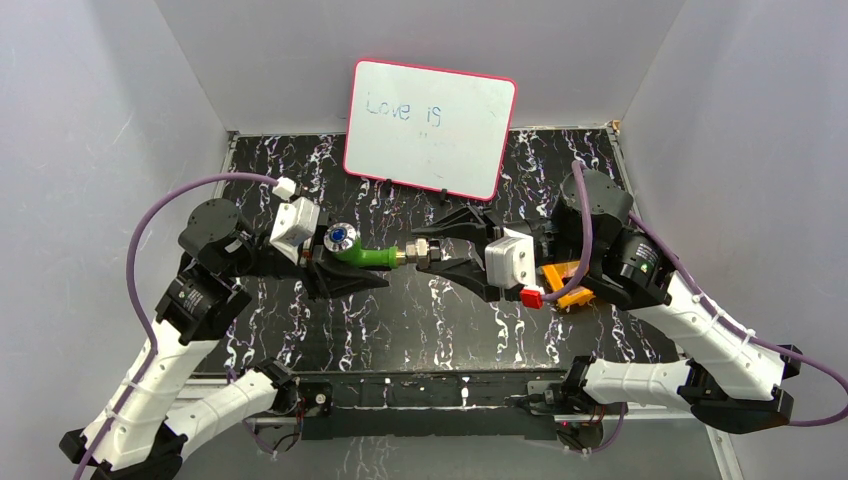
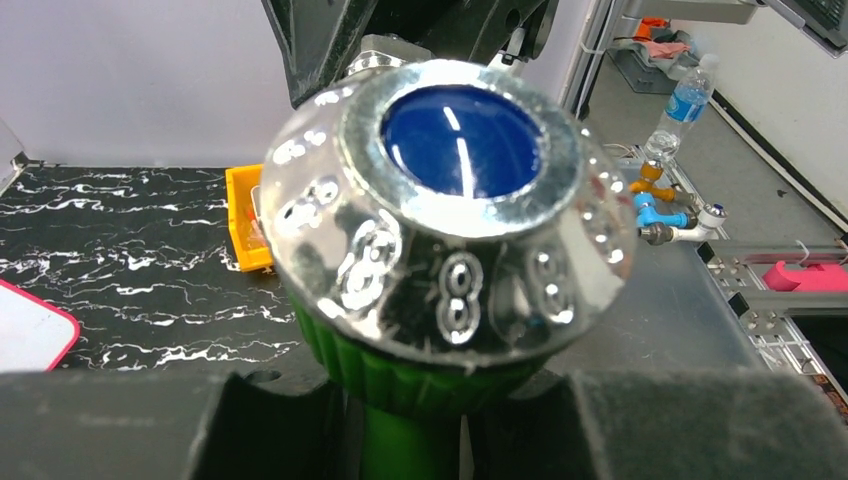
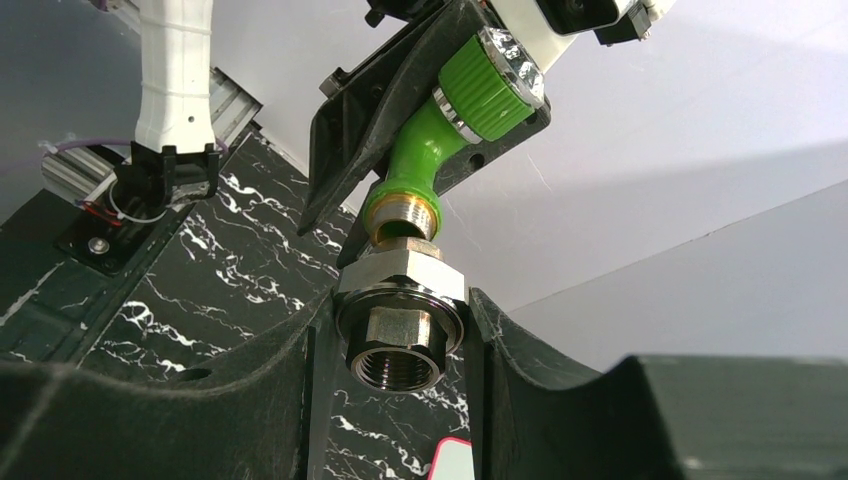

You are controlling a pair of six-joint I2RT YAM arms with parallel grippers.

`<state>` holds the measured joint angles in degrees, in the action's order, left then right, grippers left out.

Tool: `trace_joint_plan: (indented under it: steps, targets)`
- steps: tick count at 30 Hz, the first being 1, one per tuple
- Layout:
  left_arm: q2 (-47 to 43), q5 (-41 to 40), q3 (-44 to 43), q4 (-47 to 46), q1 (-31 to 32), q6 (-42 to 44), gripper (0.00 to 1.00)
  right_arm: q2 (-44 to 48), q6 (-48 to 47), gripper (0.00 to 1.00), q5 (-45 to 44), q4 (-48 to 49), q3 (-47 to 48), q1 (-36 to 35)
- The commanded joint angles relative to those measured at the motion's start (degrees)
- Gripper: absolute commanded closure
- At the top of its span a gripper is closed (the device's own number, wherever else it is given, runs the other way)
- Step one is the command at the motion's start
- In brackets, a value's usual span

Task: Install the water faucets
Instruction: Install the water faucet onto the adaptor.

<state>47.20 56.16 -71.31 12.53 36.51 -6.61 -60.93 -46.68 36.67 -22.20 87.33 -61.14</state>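
The green water faucet (image 1: pixel 368 256) hangs level above the middle of the table, blue-and-silver knob (image 1: pixel 340 237) facing up. My left gripper (image 1: pixel 350 260) is shut on its green body just under the knob. In the left wrist view the knob (image 2: pixel 455 200) fills the frame, and the green neck (image 2: pixel 405 435) sits between the black pads. My right gripper (image 1: pixel 428 252) comes in from the right, shut on the silver hex fitting (image 1: pixel 422 251). In the right wrist view the fitting (image 3: pixel 400 320) sits between my right gripper's (image 3: pixel 400 345) fingers, and the faucet's (image 3: pixel 440 150) brass threaded end is just short of it.
A pink-framed whiteboard (image 1: pixel 430 128) leans against the back wall. An orange tray (image 1: pixel 568 285) lies on the marbled black table (image 1: pixel 400 330) under the right arm, also showing as an orange tray (image 2: pixel 247 230) in the left wrist view. Grey walls close in both sides.
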Motion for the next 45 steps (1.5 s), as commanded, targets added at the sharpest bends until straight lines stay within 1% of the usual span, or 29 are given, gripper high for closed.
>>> trace_joint_plan:
  steps: [1, 12, 21, 32, 37, 43, 45]
  targets:
    - [0.17, 0.31, -2.34, 0.82, 0.05, 1.17, 1.0, 0.28, 0.3, 1.0, 1.62, 5.67, 2.68, -0.17]
    - [0.17, -0.92, -2.42, 1.79, 0.05, 2.81, 1.0, 0.24, 1.76, 1.0, 2.6, 6.37, 2.01, -0.17]
    - [0.17, -1.79, -2.41, 2.26, 0.04, 3.65, 1.0, 1.06, 2.05, 1.0, 1.08, 8.16, -1.59, -0.16]
    - [0.52, -3.42, -2.87, 4.06, 0.05, 5.19, 1.0, 0.84, 3.3, 1.0, 2.33, 9.1, -1.66, -0.18]
    - [0.52, -3.52, -2.79, 4.16, 0.03, 5.22, 1.0, 0.9, 3.34, 1.0, 0.91, 9.02, -2.99, -0.17]
    - [0.78, -3.1, -2.83, 4.16, 0.04, 5.57, 1.0, 1.05, 6.61, 1.0, -0.29, 11.16, -5.36, -0.2]
    - [0.79, -2.84, -2.78, 4.14, 0.05, 5.75, 1.0, 0.97, 10.71, 1.0, -0.79, 13.44, -6.27, -0.2]
